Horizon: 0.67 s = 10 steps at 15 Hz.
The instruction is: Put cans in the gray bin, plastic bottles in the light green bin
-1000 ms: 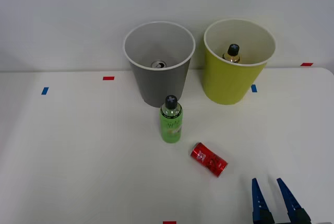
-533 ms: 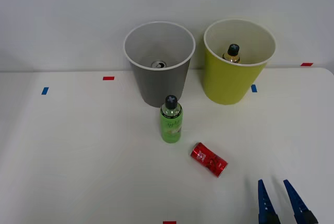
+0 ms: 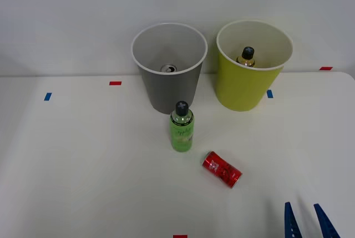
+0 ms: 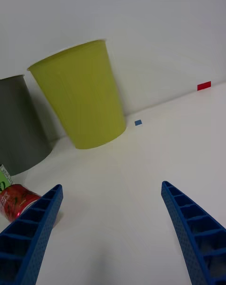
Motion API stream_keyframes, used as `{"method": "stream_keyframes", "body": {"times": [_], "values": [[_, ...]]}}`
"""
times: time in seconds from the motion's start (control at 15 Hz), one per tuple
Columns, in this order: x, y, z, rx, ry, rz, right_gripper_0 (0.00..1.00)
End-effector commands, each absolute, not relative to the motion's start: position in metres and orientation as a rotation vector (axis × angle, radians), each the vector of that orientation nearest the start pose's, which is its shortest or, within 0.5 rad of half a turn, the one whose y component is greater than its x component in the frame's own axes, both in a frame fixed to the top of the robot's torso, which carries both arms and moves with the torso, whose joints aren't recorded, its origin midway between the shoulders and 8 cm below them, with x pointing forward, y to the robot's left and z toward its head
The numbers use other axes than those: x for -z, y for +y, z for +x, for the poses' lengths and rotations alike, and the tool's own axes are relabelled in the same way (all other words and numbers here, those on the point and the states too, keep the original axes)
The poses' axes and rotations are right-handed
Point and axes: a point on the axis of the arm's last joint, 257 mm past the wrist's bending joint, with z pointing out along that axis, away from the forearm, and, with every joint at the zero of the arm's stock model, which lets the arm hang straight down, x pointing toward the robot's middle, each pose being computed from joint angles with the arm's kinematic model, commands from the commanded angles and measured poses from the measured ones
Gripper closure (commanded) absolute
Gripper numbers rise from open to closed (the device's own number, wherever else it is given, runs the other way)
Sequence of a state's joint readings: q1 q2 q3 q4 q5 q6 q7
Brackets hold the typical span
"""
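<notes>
I'm looking at a lab test bench: a bare white table [image 3: 83,166] against a plain wall [image 3: 66,16], with red tape marks [image 3: 115,83] beside the gray bin [image 3: 169,91].

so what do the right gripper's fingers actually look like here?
The right gripper has two bright blue fingers, long and tapering to narrow tips. The outer sides are ribbed in a stepped ladder pattern and the flat inner faces are covered in fine dots. In the front view they appear as two slim blue blades. No cables or markings are visible.

white table [image 3: 83,166], red tape marks [image 3: 115,83], blue tape marks [image 3: 47,96], pale wall [image 3: 66,16] behind
</notes>
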<state>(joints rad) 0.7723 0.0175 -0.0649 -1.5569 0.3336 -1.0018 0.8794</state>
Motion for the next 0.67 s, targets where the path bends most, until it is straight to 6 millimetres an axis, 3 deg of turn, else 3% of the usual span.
{"method": "stream_keyframes", "body": {"times": [0.07,0.67], "values": [[0.2855,-0.272,0.2492,-0.255,1.349,0.206,0.29],[0.2839,-0.2724,0.2488,-0.253,1.343,0.203,0.29]]}}
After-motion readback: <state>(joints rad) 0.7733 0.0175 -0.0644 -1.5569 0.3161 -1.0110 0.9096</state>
